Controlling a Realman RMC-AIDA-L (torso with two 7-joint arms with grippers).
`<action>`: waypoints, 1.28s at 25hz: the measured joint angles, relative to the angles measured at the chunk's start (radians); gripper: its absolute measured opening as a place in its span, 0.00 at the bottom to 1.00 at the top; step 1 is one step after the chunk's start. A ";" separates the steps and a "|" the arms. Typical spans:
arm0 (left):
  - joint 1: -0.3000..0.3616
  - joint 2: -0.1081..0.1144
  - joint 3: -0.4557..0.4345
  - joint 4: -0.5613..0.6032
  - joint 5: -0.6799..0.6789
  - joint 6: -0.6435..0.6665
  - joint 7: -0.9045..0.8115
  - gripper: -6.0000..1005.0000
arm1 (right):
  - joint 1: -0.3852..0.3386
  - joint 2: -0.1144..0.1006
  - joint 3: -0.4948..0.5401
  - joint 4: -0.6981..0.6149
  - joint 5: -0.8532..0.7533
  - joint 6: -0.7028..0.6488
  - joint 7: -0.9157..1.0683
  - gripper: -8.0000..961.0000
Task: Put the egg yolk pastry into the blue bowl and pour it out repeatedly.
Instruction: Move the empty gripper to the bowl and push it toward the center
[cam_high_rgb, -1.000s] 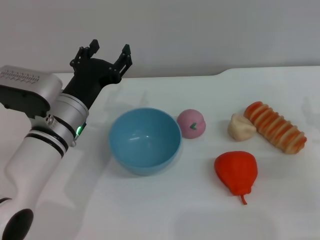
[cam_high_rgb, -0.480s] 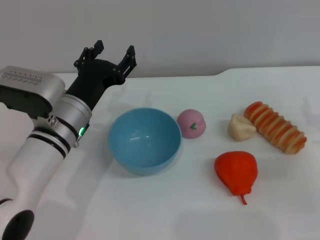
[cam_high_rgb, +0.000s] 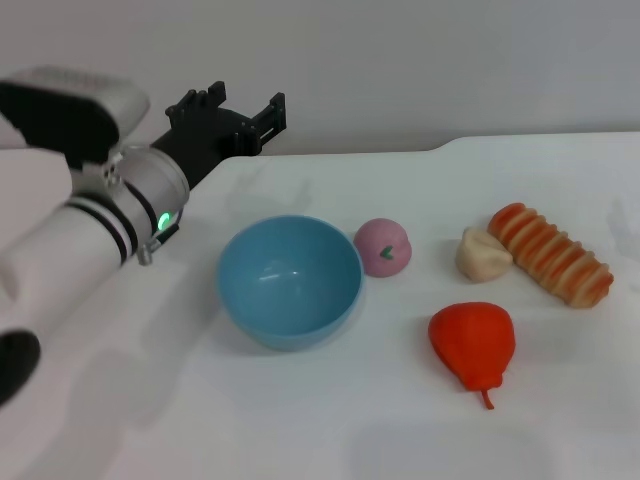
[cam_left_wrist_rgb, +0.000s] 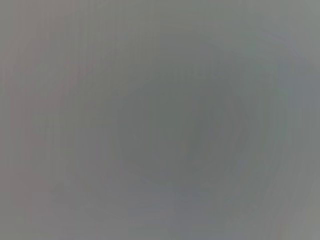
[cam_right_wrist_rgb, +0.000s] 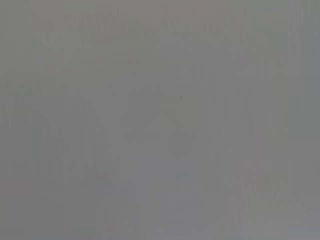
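Nearest me on the white table (cam_high_rgb: 330, 420) lies a red pear-shaped toy (cam_high_rgb: 472, 343), stem toward the near edge. Just beyond it to the left sits the blue bowl (cam_high_rgb: 290, 281), empty and upright, with a pink ball (cam_high_rgb: 383, 247) just beside its right rim. The egg yolk pastry (cam_high_rgb: 482, 254) rests on the right, pressed against the left end of an orange-striped bread roll (cam_high_rgb: 551, 254). Farthest back on the left, the left gripper (cam_high_rgb: 238, 108) hangs above the table with its fingers spread wide and nothing between them; the right arm is nowhere to be seen.

The risk, as I judge it, is the crowding: a reach for the pastry could nudge the roll or close on it too, and a crossing arm might clip the bowl or send the pink ball rolling. The pastry looks soft enough to dent under a hard squeeze.

I can read no writing or brand anywhere.
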 joint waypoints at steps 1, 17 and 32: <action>0.008 0.004 -0.037 -0.043 0.030 -0.082 0.003 0.77 | 0.000 0.000 0.000 0.000 0.000 0.000 0.000 0.65; -0.014 -0.090 -0.548 -0.422 0.119 -1.095 0.438 0.77 | 0.000 0.000 0.001 -0.002 0.001 0.000 0.000 0.65; -0.141 -0.093 -0.624 -0.264 0.114 -1.297 0.505 0.78 | 0.000 0.000 0.000 0.001 0.001 0.000 0.000 0.65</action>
